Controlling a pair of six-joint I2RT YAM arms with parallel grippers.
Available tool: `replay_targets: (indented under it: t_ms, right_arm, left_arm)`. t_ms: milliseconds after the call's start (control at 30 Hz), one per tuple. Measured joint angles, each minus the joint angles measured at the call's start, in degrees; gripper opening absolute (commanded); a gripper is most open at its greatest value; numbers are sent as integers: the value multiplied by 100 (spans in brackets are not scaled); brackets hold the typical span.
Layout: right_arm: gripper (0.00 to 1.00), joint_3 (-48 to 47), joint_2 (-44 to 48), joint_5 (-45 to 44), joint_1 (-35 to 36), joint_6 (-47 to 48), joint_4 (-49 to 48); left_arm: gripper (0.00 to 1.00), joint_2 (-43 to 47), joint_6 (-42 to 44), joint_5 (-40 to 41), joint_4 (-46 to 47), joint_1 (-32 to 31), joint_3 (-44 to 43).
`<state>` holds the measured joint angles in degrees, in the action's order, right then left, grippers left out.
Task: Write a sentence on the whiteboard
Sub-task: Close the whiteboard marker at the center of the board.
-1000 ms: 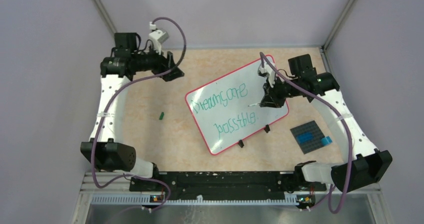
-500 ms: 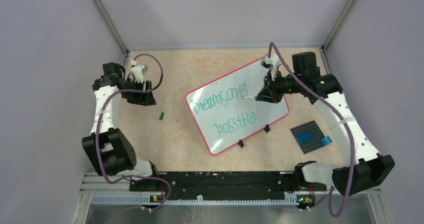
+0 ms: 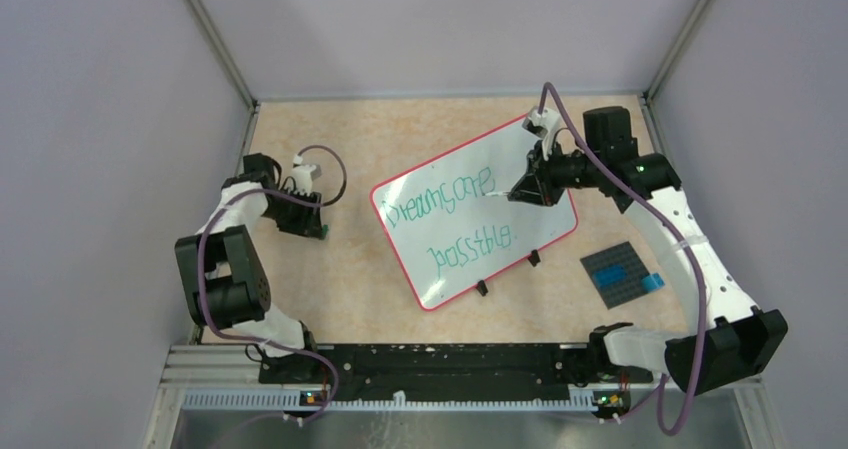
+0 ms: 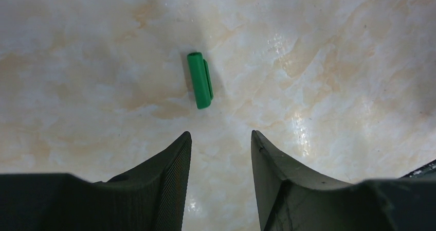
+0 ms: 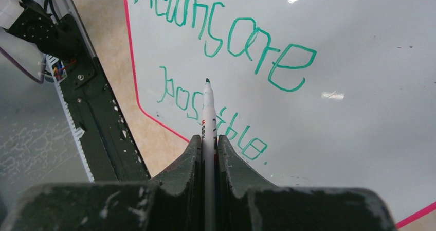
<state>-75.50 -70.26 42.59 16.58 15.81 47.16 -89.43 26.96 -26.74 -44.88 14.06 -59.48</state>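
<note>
**Top external and wrist views: grip status and task-object location**

Whiteboard point(image 3: 520, 174): flat on the table point(image 3: 350, 139), right of centre, turned at an angle, lettered in green "Dreams are possible."

Right gripper point(image 5: 209, 137): pressed together on a marker point(image 5: 207, 105), tip aimed at the board beside the lettering; contact not discernible.

Left gripper point(image 4: 221, 134): spread, pinching nothing, low over the tabletop, just short of a green cap point(image 4: 200, 80).

Grey studded plate point(image 3: 615, 267): right of the board, apart.

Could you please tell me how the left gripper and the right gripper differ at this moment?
The left gripper is open and empty; the right gripper is shut on a marker. The left gripper faces a green cap; the right gripper faces the whiteboard. Both are dark.
</note>
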Motion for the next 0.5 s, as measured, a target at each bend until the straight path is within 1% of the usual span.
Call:
replay_targets:
  t_ms: [300,500]
  right_arm:
    - [0,85,7,-9,-26,-103,-98]
    - [0,85,11,-39,-28,-107,-122]
  left_arm:
    - [45,-540,-146,385,772,-343,166]
    - [39,-673,-247,693,1097,-511,260]
